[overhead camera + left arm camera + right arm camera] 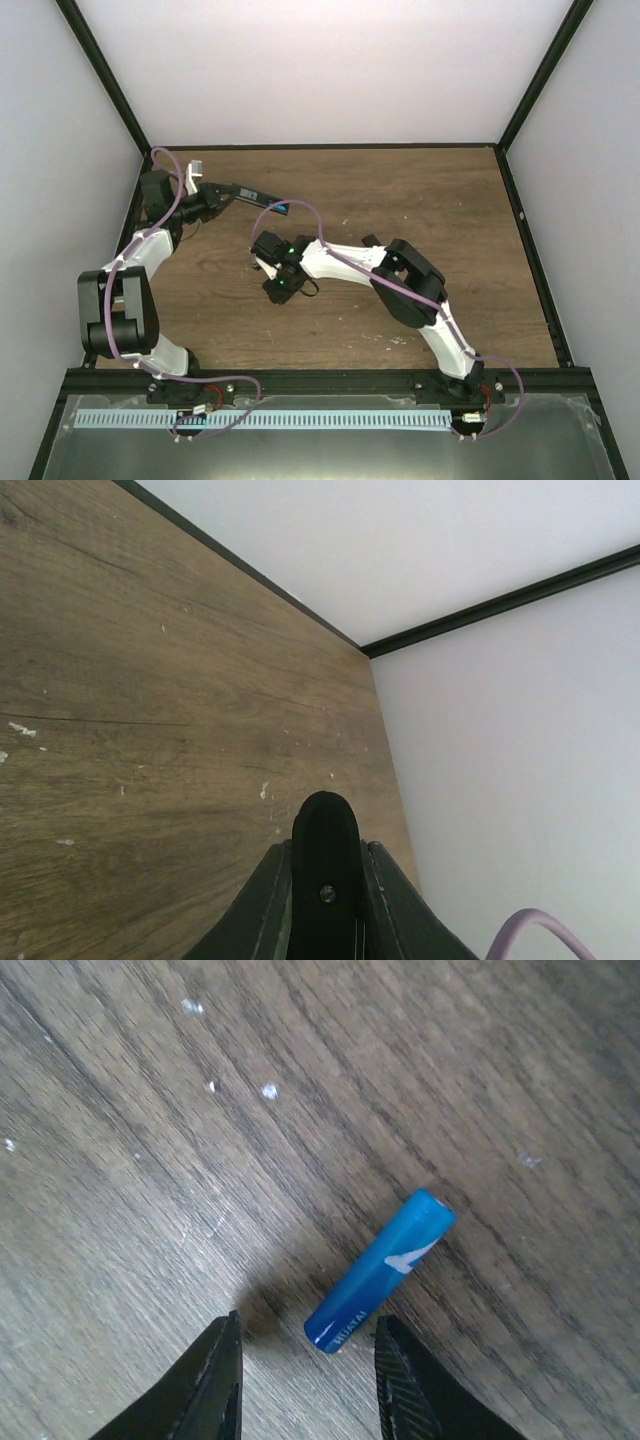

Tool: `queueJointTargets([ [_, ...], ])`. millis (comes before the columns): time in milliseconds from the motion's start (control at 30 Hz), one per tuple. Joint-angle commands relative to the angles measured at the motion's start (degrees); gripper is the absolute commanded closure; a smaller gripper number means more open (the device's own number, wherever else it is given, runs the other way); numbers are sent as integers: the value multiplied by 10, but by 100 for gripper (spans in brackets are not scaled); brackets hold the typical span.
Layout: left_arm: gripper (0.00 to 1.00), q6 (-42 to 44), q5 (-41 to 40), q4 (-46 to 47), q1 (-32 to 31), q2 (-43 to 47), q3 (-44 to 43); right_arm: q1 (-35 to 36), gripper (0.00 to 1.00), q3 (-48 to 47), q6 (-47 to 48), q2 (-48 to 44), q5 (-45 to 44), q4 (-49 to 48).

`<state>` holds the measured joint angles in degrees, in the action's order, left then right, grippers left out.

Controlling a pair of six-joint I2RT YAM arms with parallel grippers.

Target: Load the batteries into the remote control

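My left gripper (212, 197) is shut on the black remote control (240, 191) and holds it at the far left, its free end pointing right. In the left wrist view the remote's rounded end (325, 830) sticks out between the shut fingers (272, 885). One blue battery (279, 208) shows at the remote's free end; I cannot tell whether it sits in the remote. My right gripper (278, 290) is open, low over the table. The other blue battery (380, 1270) lies flat on the wood, its near end between the open fingertips (222, 1350), touching neither.
White walls with black frame posts (105, 75) close the table at the left, back and right. The wall corner (365, 650) is far ahead of the left gripper. Purple cables (330, 240) run along both arms. A metal ledge (330, 440) lies behind the arm bases.
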<state>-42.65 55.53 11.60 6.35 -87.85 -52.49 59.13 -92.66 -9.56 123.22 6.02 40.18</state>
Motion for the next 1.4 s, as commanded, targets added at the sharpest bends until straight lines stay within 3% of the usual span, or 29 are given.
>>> queueJointTargets([
  [0, 100, 16, 0, -3, 3, 22, -8, 6, 71, -25, -2, 18, -36, -1],
  [367, 100, 15, 3, -3, 2, 26, -6, 8, 74, -35, -3, 38, -72, 12],
  [600, 100, 7, 7, 5, 2, 23, -6, 8, 92, -22, 5, 32, -82, 22],
  [700, 100, 1, 13, 13, 3, 23, -6, 5, 99, 4, 4, 12, -85, 13],
  [933, 100, -13, 51, 37, 3, 14, -7, -46, 99, 93, -2, -89, -70, -32],
  [1200, 100, 14, 118, 31, -6, 10, 4, -142, 99, 31, 33, -170, -44, 82],
  [1367, 100, 88, 136, -53, -37, -1, -17, -180, 99, -43, 67, -180, -31, 160],
])
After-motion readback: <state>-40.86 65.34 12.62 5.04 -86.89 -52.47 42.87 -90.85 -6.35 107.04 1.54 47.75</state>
